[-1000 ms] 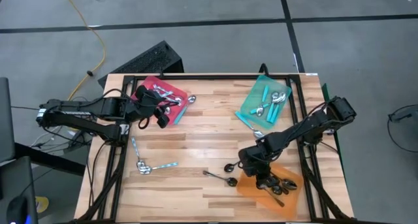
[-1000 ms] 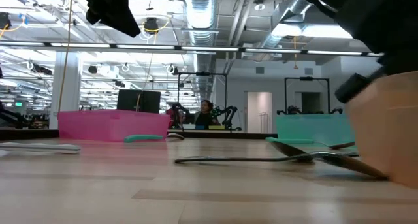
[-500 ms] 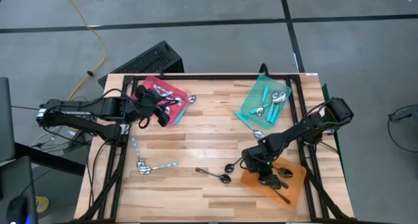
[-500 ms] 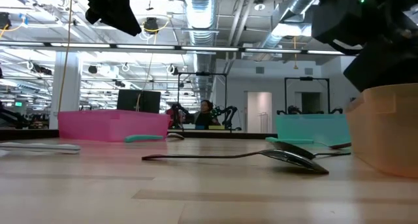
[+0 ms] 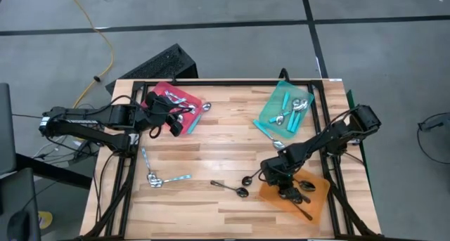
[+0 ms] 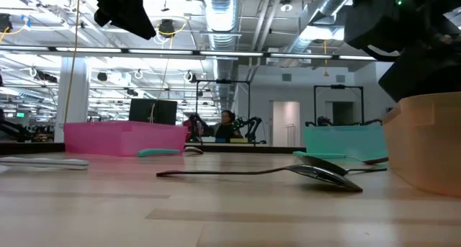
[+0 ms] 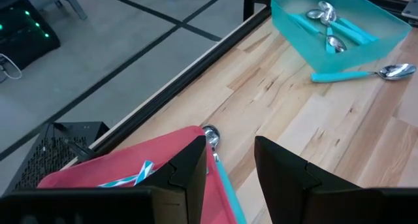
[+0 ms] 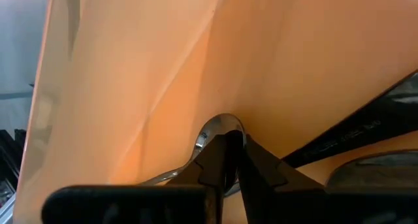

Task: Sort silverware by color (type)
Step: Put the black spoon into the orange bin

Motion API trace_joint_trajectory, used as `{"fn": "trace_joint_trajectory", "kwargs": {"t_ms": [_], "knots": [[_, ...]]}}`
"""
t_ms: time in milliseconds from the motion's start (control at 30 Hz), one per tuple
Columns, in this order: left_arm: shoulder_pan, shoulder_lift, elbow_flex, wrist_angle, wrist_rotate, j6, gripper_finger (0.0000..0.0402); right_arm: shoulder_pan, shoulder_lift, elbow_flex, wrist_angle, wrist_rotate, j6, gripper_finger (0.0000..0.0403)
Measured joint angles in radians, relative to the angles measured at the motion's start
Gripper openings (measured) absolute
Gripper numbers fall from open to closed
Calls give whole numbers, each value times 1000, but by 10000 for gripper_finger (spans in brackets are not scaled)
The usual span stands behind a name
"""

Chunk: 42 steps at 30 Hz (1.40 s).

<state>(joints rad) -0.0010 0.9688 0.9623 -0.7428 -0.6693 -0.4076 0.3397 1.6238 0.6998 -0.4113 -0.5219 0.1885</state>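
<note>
My right gripper (image 5: 283, 187) reaches down into the left end of the orange tray (image 5: 318, 200), which holds black spoons (image 5: 304, 197). Its fingers (image 8: 230, 160) stand a narrow slit apart, right at a dark spoon's bowl (image 8: 219, 126). Two more black spoons (image 5: 232, 188) (image 5: 248, 178) lie flat on the table left of that tray. My left gripper (image 5: 171, 119) hovers open with nothing between its fingers (image 7: 228, 172), over the red tray (image 5: 176, 100) of silver spoons. The teal tray (image 5: 285, 109) holds teal-handled spoons. My right gripper comes slanting down from the table's right. Its tips stand at the bowl (image 8: 219, 126) of a dark spoon inside the orange tray, by the tray's wall. The spoon's handle (image 8: 171, 177) runs off beside one finger. Whether the fingers touch the spoon I cannot tell.
A teal-handled spoon (image 5: 202, 110) lies against the red tray's right side, another (image 5: 274, 141) below the teal tray. Silver spoons (image 5: 149, 172) and a teal-handled one (image 5: 179, 177) lie near the left front. A black frame (image 5: 211, 83) runs around the table's edges.
My right gripper has gone down into the orange tray. The tray, tipped up a second ago, has turned a little and now sits flat. The longer black spoon on the table has slid a little toward the table's left edge.
</note>
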Motion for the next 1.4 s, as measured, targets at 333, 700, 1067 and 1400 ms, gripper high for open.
{"fn": "trace_joint_trajectory", "kwargs": {"t_ms": [333, 700, 1067, 1400], "knots": [[0, 0, 0, 0, 0, 0, 114, 0, 0, 0, 2, -9, 22, 62], [0, 0, 0, -1, 0, 0, 114, 0, 0, -2, 0, -92, 78, 82], [0, 0, 0, -1, 0, 0, 114, 0, 1, 20, -36, -135, 134, 164], [0, 0, 0, -1, 0, 0, 114, 1, 2, 104, -134, -134, 118, 173]]}}
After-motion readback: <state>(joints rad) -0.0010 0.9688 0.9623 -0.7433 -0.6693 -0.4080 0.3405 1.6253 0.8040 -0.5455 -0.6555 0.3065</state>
